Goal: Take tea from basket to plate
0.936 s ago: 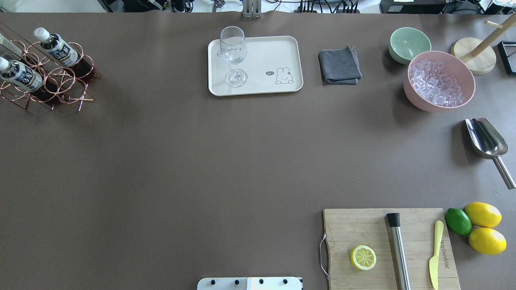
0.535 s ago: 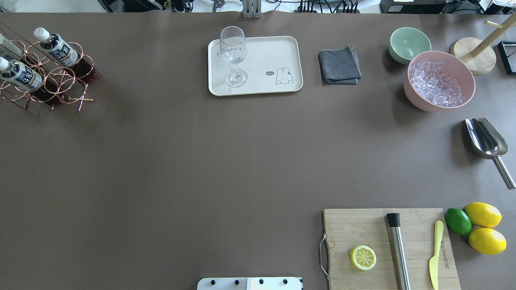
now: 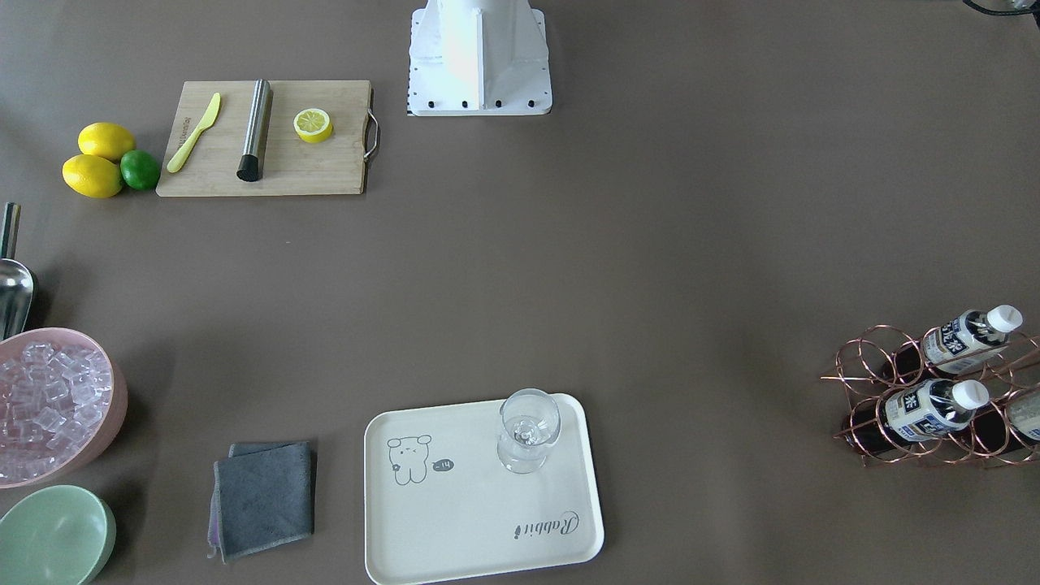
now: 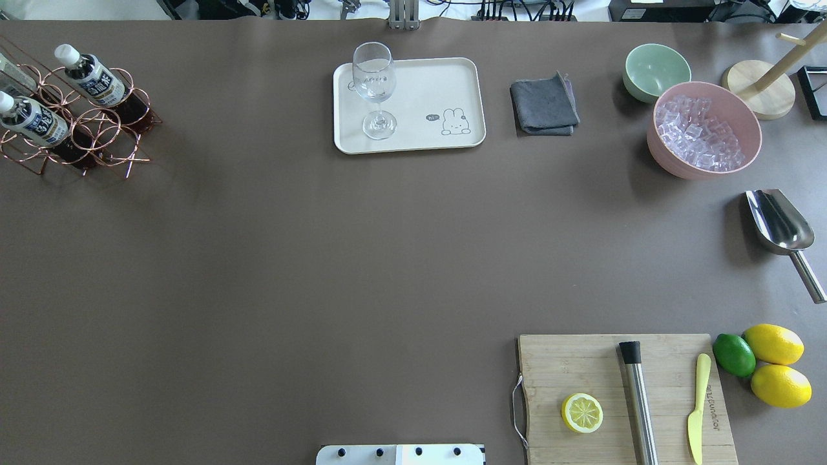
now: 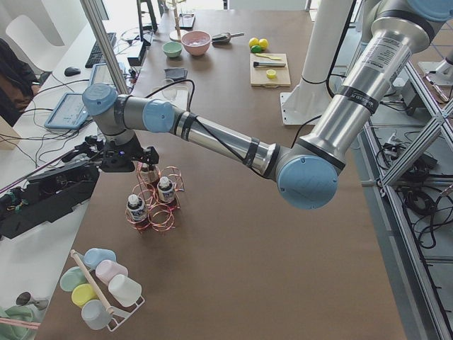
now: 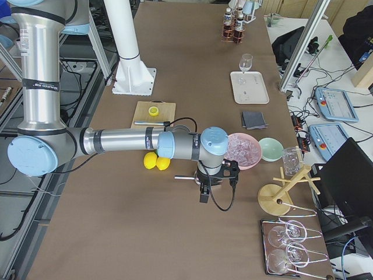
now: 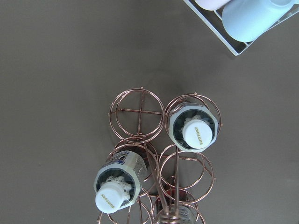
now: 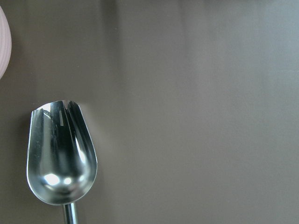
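Observation:
Three tea bottles [image 4: 90, 74] with white caps and dark-blue labels stand in the rose-gold wire basket [image 4: 103, 129] at the table's far left. The left wrist view looks straight down on the basket [image 7: 140, 112] and the bottle caps [image 7: 198, 133]. My left gripper [image 5: 122, 159] hovers just above the basket in the exterior left view; it is open. The cream plate [image 4: 439, 84] lies at the far middle with a wine glass [image 4: 375, 84] on its left part. My right gripper [image 6: 214, 178] hangs over the metal scoop [image 8: 60, 154]; it is open.
A grey cloth [image 4: 544, 106], a green bowl [image 4: 656, 71] and a pink bowl of ice [image 4: 704, 129] lie right of the plate. A cutting board [image 4: 623, 400] with lemon half, muddler and knife sits front right. A cup rack [image 5: 99, 287] stands beyond the basket.

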Robot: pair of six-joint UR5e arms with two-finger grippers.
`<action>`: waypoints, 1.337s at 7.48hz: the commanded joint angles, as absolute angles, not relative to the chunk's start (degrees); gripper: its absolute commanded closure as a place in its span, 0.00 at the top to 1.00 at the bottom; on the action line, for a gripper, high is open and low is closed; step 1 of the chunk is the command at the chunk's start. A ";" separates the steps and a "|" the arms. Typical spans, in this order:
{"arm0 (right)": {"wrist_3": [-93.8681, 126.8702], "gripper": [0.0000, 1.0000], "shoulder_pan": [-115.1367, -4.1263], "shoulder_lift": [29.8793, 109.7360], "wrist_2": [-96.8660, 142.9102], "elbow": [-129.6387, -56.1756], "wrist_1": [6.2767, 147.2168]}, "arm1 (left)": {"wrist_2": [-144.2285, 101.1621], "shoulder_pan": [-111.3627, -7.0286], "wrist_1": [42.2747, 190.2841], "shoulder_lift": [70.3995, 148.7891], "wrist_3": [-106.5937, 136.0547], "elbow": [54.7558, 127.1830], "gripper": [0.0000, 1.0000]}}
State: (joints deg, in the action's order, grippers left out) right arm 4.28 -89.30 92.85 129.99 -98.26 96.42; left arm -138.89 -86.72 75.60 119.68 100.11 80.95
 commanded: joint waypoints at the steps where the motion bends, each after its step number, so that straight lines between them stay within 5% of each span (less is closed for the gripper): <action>1: 4.39 1.00 -87.28 91.25 129.99 -98.88 96.42 | -138.87 -85.88 77.96 119.79 102.22 79.98 0.99; 4: 9.54 1.00 -83.77 87.56 137.50 -101.16 95.46 | -138.96 -83.76 78.13 119.80 105.10 80.42 0.97; 6: 13.78 1.00 -80.78 87.10 139.66 -101.52 82.09 | -138.96 -83.85 77.96 119.71 104.77 80.33 0.43; 8: 21.84 1.00 -75.27 87.01 140.01 -100.73 64.69 | -138.96 -83.85 77.70 119.97 105.12 80.59 0.00; 10: 40.58 1.00 -69.38 86.05 137.83 -100.90 45.63 | -138.78 -84.54 73.25 121.37 104.77 83.38 0.00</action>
State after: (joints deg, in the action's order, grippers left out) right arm 25.28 -74.45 86.86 139.62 -100.86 62.16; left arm -138.87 -83.89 77.12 120.52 105.06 80.78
